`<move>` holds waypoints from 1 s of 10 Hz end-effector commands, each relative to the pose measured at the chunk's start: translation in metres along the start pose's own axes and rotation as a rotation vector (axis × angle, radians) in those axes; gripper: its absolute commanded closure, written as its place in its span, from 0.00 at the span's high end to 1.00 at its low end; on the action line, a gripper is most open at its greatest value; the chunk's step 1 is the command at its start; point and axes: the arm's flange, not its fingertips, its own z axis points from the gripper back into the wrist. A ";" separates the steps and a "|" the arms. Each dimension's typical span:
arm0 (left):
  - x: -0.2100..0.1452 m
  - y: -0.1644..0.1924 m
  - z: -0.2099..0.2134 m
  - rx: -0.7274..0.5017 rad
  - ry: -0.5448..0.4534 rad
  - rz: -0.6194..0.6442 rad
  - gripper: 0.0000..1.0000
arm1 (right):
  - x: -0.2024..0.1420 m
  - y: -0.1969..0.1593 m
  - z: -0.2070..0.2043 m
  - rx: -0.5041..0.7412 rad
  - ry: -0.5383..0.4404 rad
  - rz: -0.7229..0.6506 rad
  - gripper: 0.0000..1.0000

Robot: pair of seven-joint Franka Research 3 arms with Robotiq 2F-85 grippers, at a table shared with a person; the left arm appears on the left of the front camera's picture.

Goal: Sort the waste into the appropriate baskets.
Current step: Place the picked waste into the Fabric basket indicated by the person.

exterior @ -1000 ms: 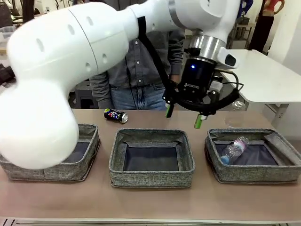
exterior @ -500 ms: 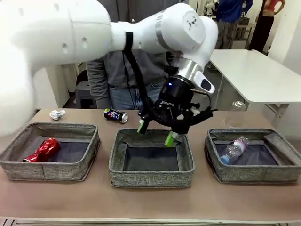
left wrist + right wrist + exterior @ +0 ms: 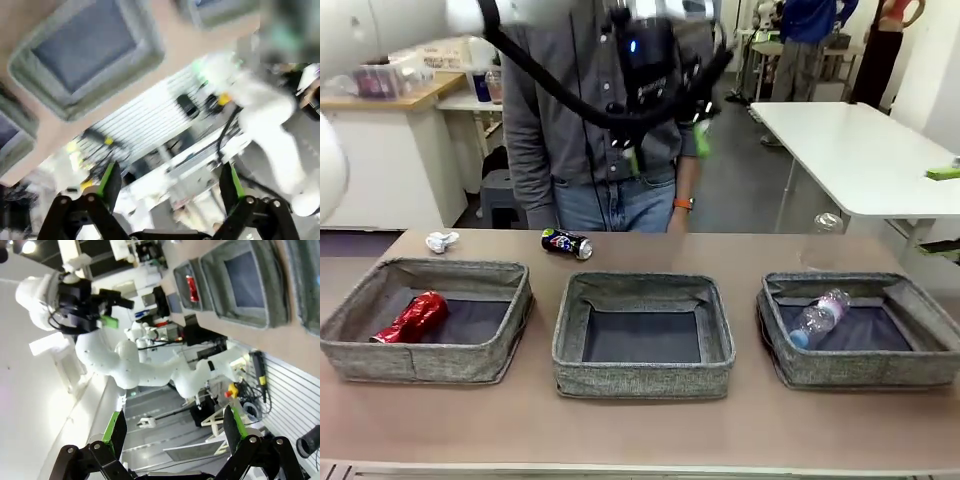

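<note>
Three grey woven baskets stand in a row: left, middle, right. A crushed red can lies in the left one, and a clear plastic bottle lies in the right one. The middle basket holds nothing. Beyond them on the table lie a dark can and a white paper ball. My left gripper hangs open and empty high above the table, in front of the person. Its own blurred view shows the open left gripper over no basket. The right gripper is open and empty, far from the middle basket and the red can.
A person in a grey shirt stands at the far edge, one hand hanging near the table. A clear container stands on the table behind the right basket. A white side table stands at the right.
My left arm has risen from just above the middle basket to high in front of the person, uncovering the left basket. Its gripper stayed open and empty.
</note>
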 end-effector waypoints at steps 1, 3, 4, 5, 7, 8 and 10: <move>-0.046 0.042 -0.038 -0.099 -0.118 0.055 1.00 | 0.032 0.021 -0.026 0.025 0.010 -0.018 1.00; -0.079 0.079 -0.039 -0.200 -0.218 0.158 1.00 | 0.058 0.030 -0.066 -0.004 0.002 -0.018 1.00; -0.097 0.096 -0.043 -0.251 -0.253 0.178 1.00 | 0.068 0.033 -0.081 -0.028 -0.002 -0.023 1.00; -0.120 0.112 -0.047 -0.296 -0.299 0.203 1.00 | 0.077 0.038 -0.095 -0.038 0.010 -0.030 1.00; -0.154 0.139 -0.053 -0.388 -0.404 0.228 1.00 | 0.092 0.045 -0.114 0.012 0.024 -0.038 1.00; -0.166 0.152 -0.058 -0.447 -0.477 0.188 1.00 | 0.098 0.048 -0.125 0.053 0.033 -0.056 1.00; -0.174 0.182 -0.070 -0.608 -0.543 0.125 1.00 | 0.102 0.051 -0.142 0.118 0.024 -0.057 1.00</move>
